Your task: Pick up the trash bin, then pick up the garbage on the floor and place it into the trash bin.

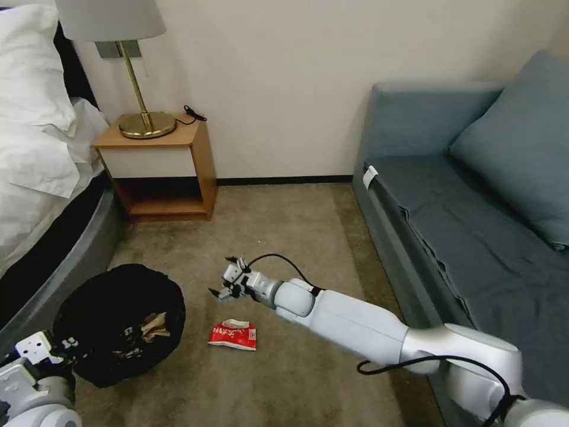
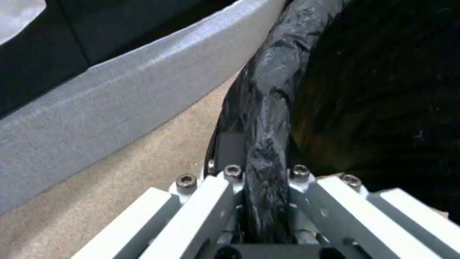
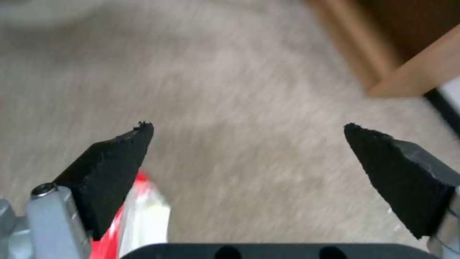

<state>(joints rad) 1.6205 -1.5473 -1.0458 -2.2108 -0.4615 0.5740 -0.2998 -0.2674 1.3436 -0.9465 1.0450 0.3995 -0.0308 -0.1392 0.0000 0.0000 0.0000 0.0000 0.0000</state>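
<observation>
Nearest the camera, at the near left, the left gripper (image 2: 261, 201) pinches the bag-covered rim of the trash bin (image 1: 118, 323), its jaws pressed onto the crinkled black plastic. The bin tilts with its mouth toward the camera, and tan crumpled paper (image 1: 151, 326) lies inside it, so picking up the bin looks done and at least one piece of garbage seems to be in already.

Just right of the bin, a crumpled red wrapper (image 1: 233, 335) lies flat on the beige carpet (image 1: 284, 237), which looks to be the piece left to collect. The right gripper (image 1: 227, 283) hovers low over the carpet a little beyond the wrapper, jaws spread wide with nothing between them. In the right wrist view the wrapper peeks out beside one black fingertip (image 3: 113, 169).

The open floor is a strip. A grey bed base (image 1: 71, 249) curves close along the bin's left side. A blue sofa (image 1: 450, 207) runs down the right, near the right arm's elbow. A wooden nightstand (image 1: 163, 169) with a brass lamp (image 1: 139, 77) stands at the far left against the wall. The carpet between them is open.
</observation>
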